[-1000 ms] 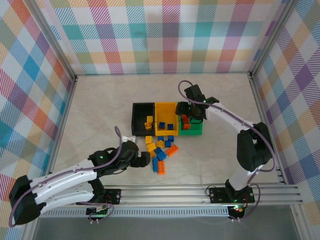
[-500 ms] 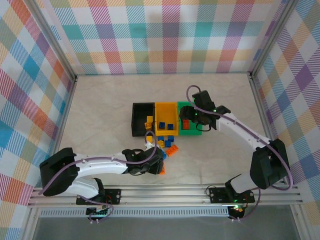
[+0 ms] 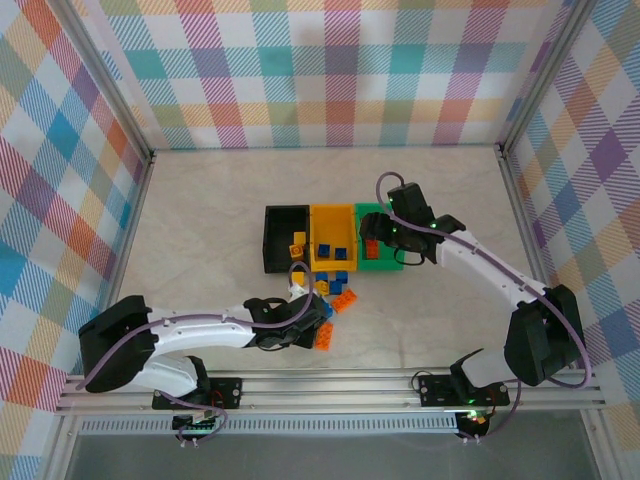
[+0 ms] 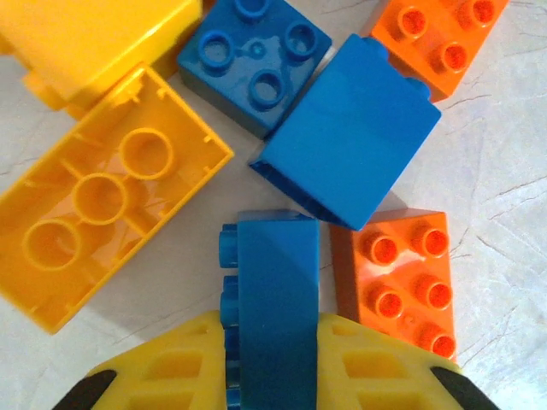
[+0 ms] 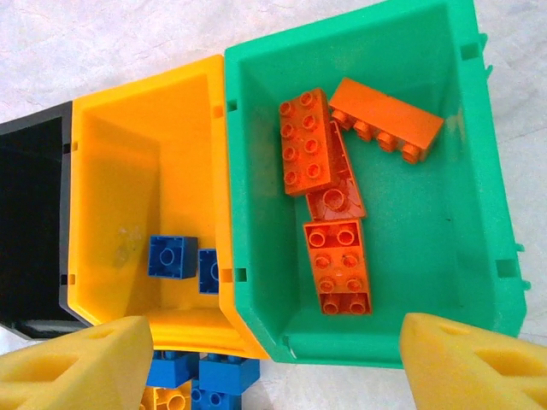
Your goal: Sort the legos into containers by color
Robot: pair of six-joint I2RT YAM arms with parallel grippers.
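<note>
My left gripper [image 4: 273, 342] is shut on a blue lego [image 4: 278, 290] that lies on its side at the near edge of the loose pile [image 3: 325, 292]. Around it lie an upturned yellow brick [image 4: 102, 222], two more blue bricks [image 4: 350, 128] and two orange ones [image 4: 402, 273]. In the top view the left gripper [image 3: 308, 326] sits low over that pile. My right gripper [image 5: 273, 359] hangs open with nothing between its fingers, above the green container [image 5: 479, 213], which holds several orange bricks [image 5: 340, 265]. Blue bricks [image 5: 171, 256] lie in the yellow container [image 5: 111, 171].
The black container [image 3: 270, 240], yellow container [image 3: 330, 222] and green container [image 3: 395, 262] stand side by side mid-table, with yellow bricks [image 3: 297, 243] in the black one. Metal frame rails and plaid walls bound the table on all sides.
My left arm swung in to the pile and its jaws closed on the blue lego. The right gripper shifted slightly right over the green container and stayed open.
</note>
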